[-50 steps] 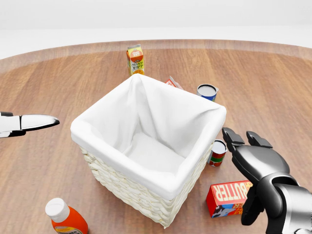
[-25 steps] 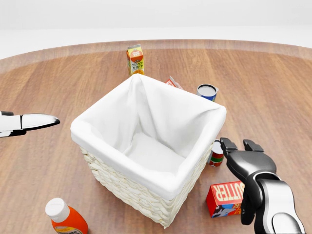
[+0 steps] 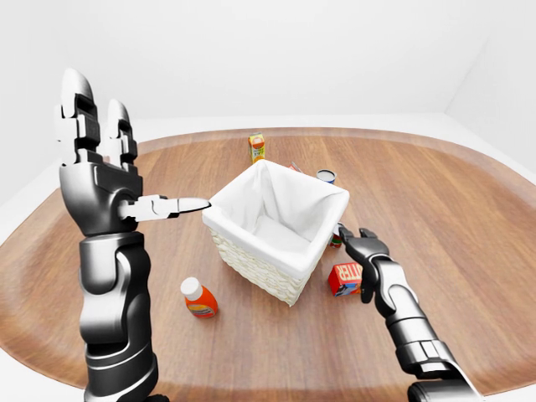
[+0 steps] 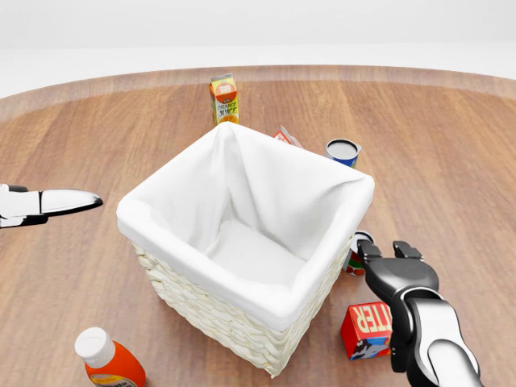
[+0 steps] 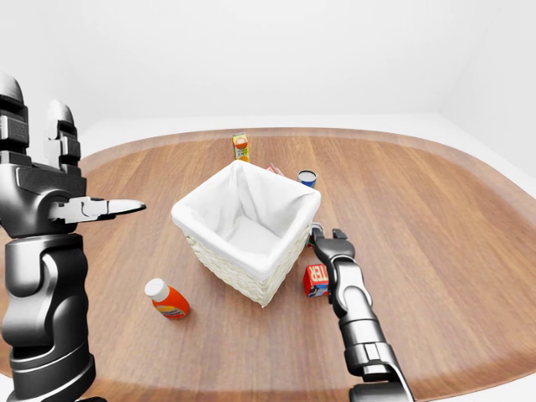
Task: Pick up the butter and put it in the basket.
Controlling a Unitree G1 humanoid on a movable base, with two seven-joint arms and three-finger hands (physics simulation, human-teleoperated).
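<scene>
Butter box (image 4: 368,330), red with white lettering, lies on the wooden table (image 4: 451,161) at the lower right of the head view, just beside the basket's (image 4: 201,302) near right corner and partly hidden by the right hand (image 4: 393,270), which hangs directly over it with fingers spread and nothing between them; whether the fingers touch the box cannot be told. The woven basket with its white cloth lining sits mid-table and holds nothing visible. A small red-labelled can (image 4: 355,256) stands between the basket and the right hand, close against the hand's fingertips. Toward the top of the head view an orange juice carton (image 4: 224,98) stands upright, a blue-labelled can (image 4: 343,151) sits to the right of it, and a small red and white carton (image 4: 287,137) peeks out behind the basket's rim. A ketchup bottle (image 4: 108,360) with a white cap stands at lower left. The left hand (image 3: 117,180) is raised high at the left of the left-eye view, well away from everything, fingers upright and released, thumb pointing toward the basket
</scene>
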